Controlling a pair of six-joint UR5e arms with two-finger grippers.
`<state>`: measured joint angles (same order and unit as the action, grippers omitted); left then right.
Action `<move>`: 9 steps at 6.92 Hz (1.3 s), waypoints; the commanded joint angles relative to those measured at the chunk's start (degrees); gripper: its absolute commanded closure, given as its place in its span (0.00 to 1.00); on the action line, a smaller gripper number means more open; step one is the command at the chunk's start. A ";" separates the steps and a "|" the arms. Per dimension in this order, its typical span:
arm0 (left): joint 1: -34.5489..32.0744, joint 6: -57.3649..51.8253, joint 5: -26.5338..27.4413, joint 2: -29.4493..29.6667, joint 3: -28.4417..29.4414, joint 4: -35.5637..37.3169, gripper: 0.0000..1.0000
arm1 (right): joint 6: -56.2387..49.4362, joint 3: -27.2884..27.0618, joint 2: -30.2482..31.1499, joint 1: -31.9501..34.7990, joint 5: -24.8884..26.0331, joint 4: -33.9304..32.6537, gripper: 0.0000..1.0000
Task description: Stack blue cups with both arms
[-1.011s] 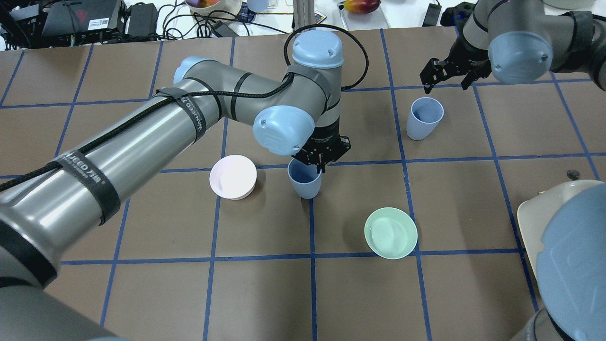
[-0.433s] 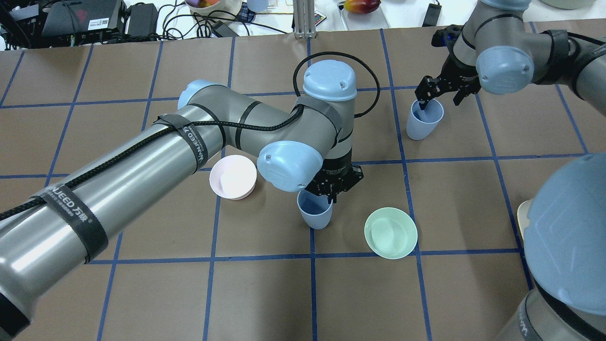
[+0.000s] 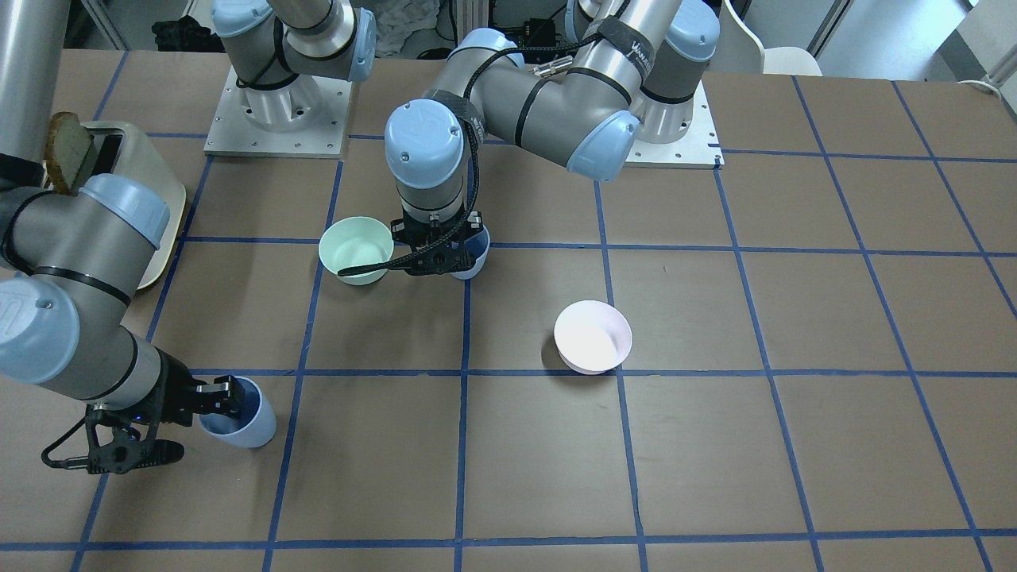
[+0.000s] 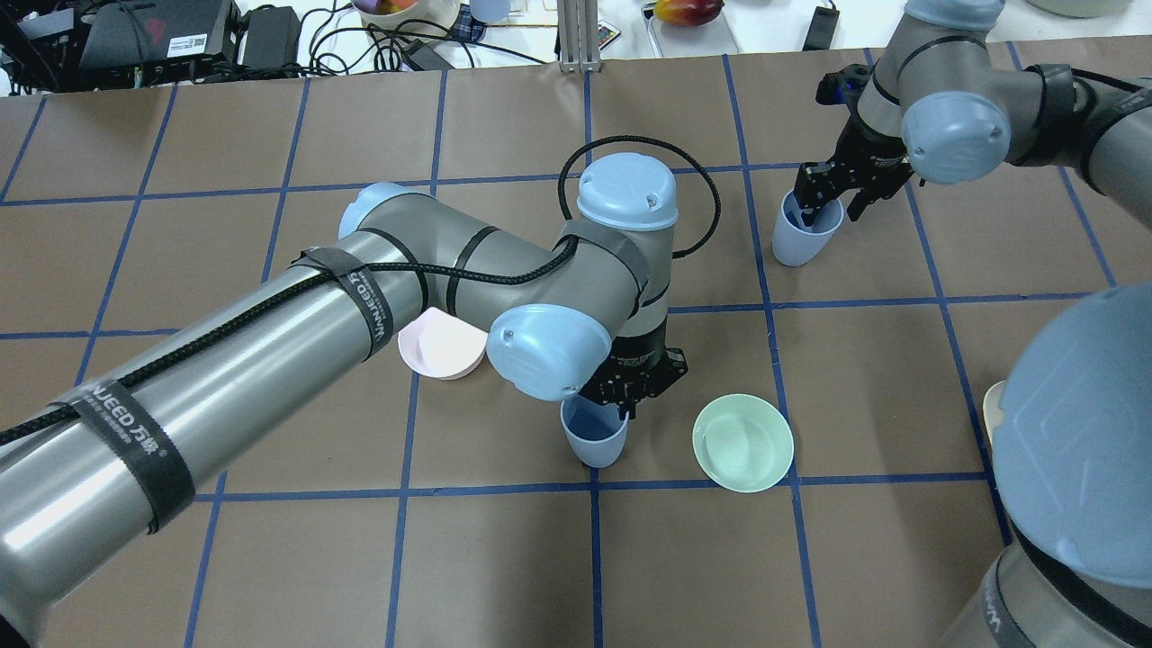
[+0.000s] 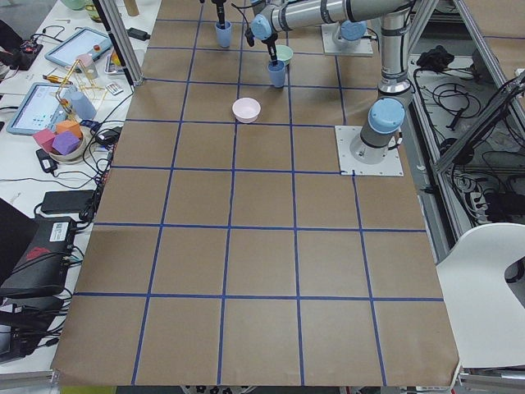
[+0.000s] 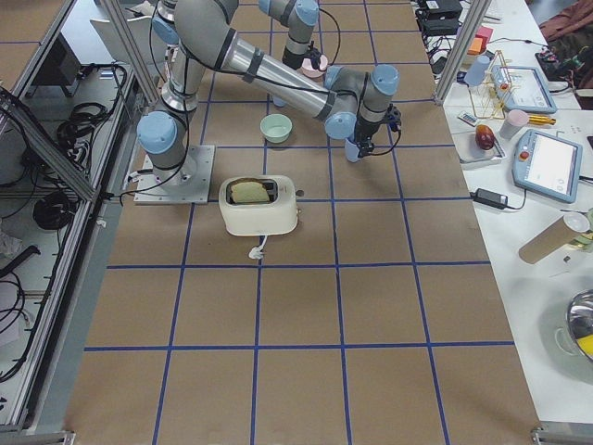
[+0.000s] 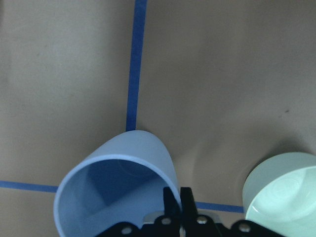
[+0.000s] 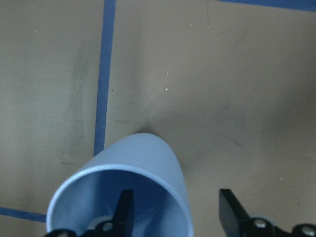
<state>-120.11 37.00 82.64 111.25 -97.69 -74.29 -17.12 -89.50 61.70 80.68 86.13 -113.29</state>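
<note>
Black strap (image 4: 135, 445), lettered roughly WANEED, wraps left arm (image 4: 270, 351) gripping blue cup (image 4: 594, 441).

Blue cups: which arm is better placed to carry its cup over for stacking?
Left. The left gripper is shut on the rim of its cup; the right gripper only straddles the other cup, jaws apart.

Bright even light, soft shadows

Black strap (image 4: 135, 430) on left arm (image 4: 261, 351), overhead view, 8 o'clock: white lettering "NJEED" plus two Chinese characters (unclear). Second strap (image 4: 367, 301), 9 o'clock of centre: "WANJEE", the rest wrapped out of sight. Third strap (image 3: 638, 49), front view, 12 o'clock: white lettering, too small to read.
</note>
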 commanded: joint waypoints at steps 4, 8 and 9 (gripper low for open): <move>-0.04 0.18 -0.28 -0.86 -1.54 0.98 0.01 | 0.68 3.79 0.87 0.26 -0.17 8.59 1.00; 4.33 -1.21 -0.02 -6.82 5.89 -8.87 0.00 | 0.77 7.50 6.57 4.99 -0.79 22.65 1.00; 8.53 -5.92 -0.11 -9.19 9.76 -14.25 0.00 | 0.77 7.24 7.98 6.58 -0.79 25.46 1.00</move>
<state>-115.69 34.97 82.62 104.65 -92.41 -82.06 -16.38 -82.22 67.80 85.20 85.39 -91.41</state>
